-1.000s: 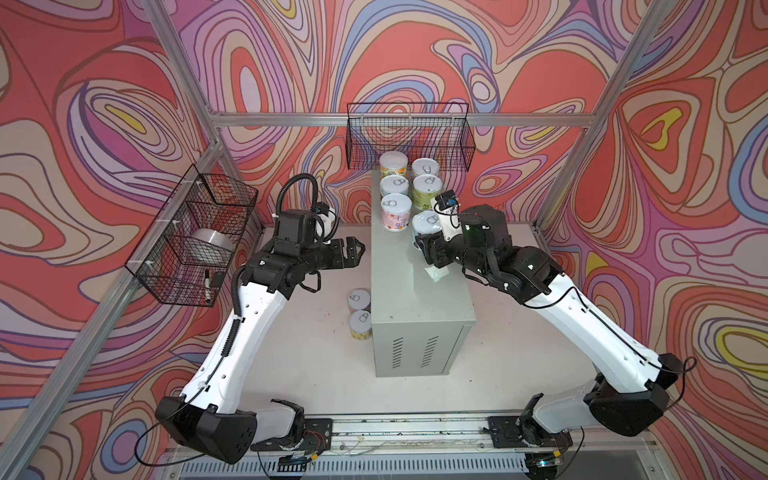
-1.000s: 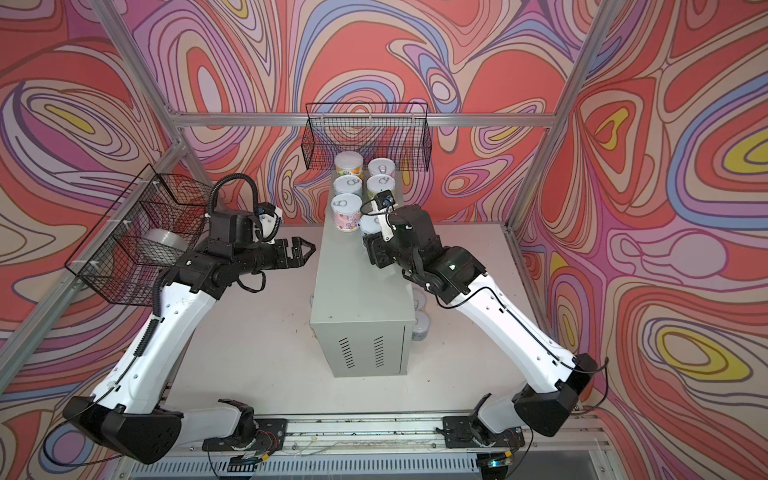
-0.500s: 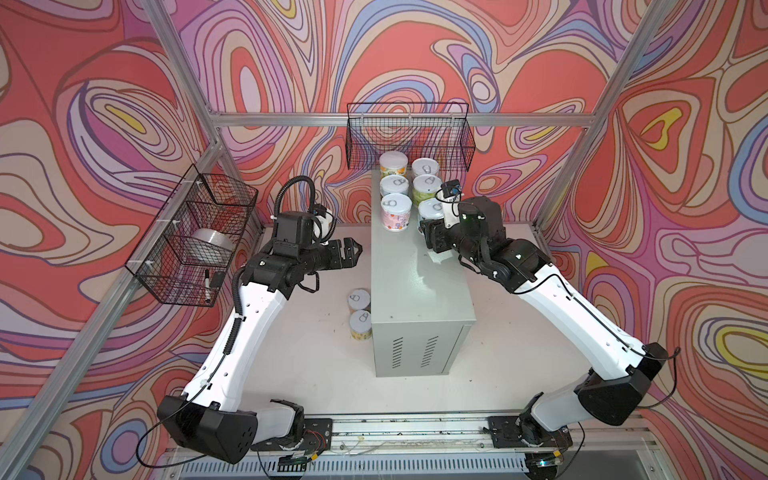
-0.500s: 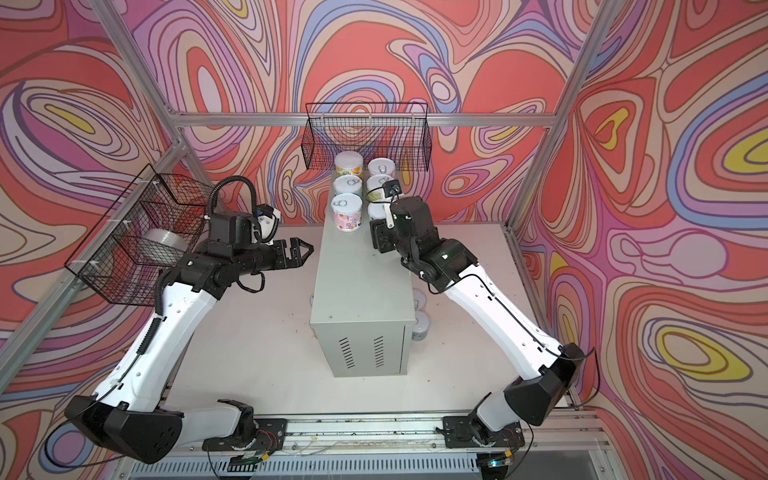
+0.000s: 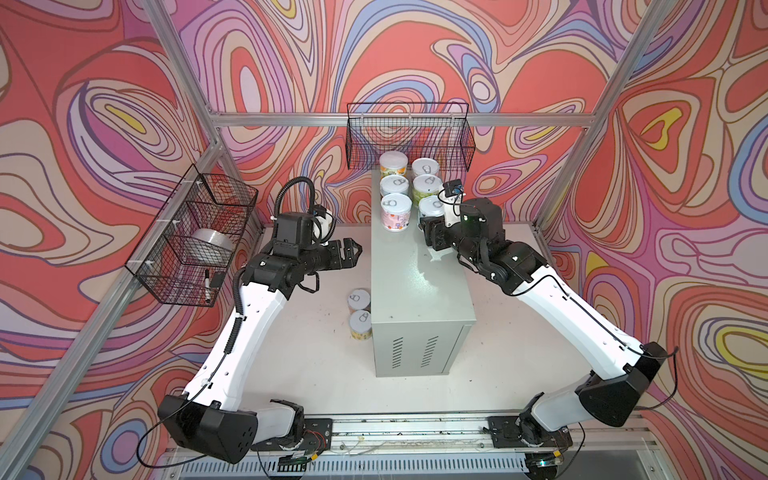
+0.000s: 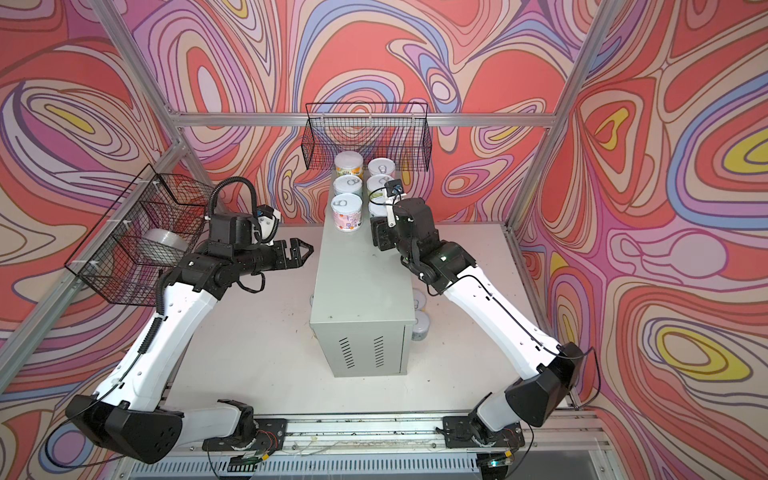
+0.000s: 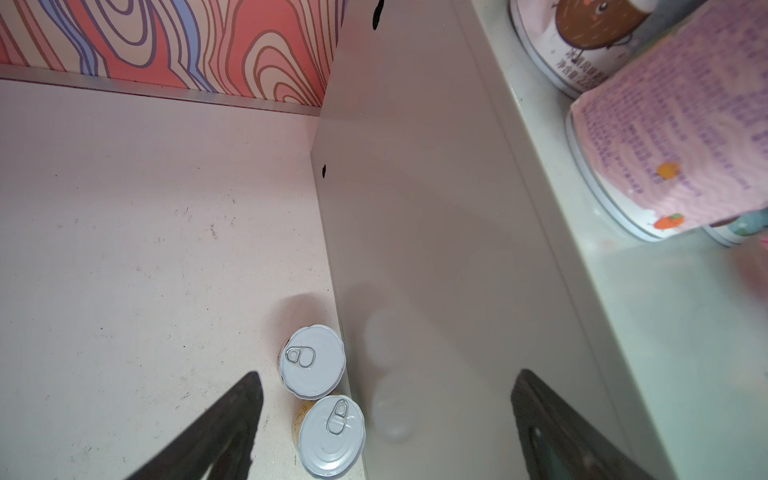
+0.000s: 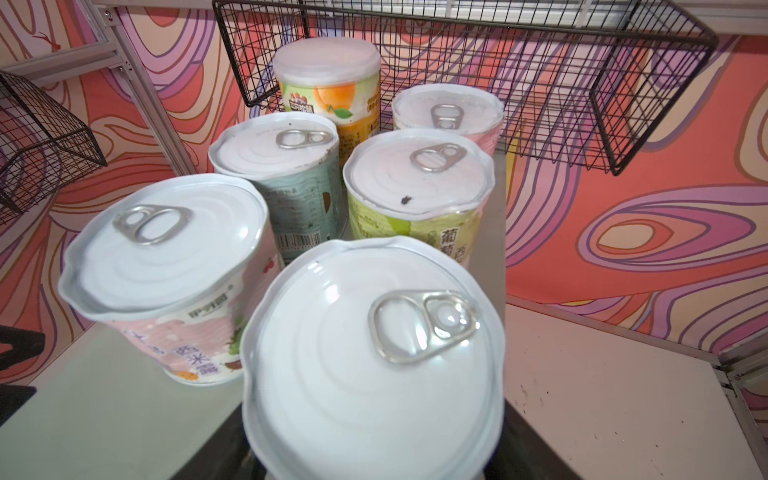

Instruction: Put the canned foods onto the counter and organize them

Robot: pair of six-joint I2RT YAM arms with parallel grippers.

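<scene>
**Inspector:** Where the grey counter (image 5: 419, 291) stands in the middle of the cell, how many cans are on its top?

**Assistant:** Six, all upright, in two rows of three at the far end. The left row, back to front, is the orange-label can (image 5: 394, 164), the pale blue can (image 5: 394, 185) and the pink can (image 5: 396, 212). The right row is the rear right can (image 5: 425, 168), the green can (image 5: 428, 187) and the front can (image 5: 431, 206).

**Inspector:** State of the right claw?

**Assistant:** The right claw (image 5: 430, 224) is open around the front can, not gripping it. In the right wrist view its lid fills the foreground. I cannot tell whether its base touches the counter.

**Inspector:** And the left claw?

**Assistant:** The left claw (image 5: 351, 251) hangs with its fingers spread wide. It is just beside the counter's left wall, above the white floor panel (image 5: 316, 353).

**Inspector:** Any cans off the counter?

**Assistant:** Four. The first left floor can (image 5: 359, 300) and second left floor can (image 5: 360, 325) stand close together on the panel, just beside the left wall. In a top view, the first right floor can (image 6: 420, 301) and second right floor can (image 6: 422, 326) show at the right wall, partly hidden by it.
</scene>
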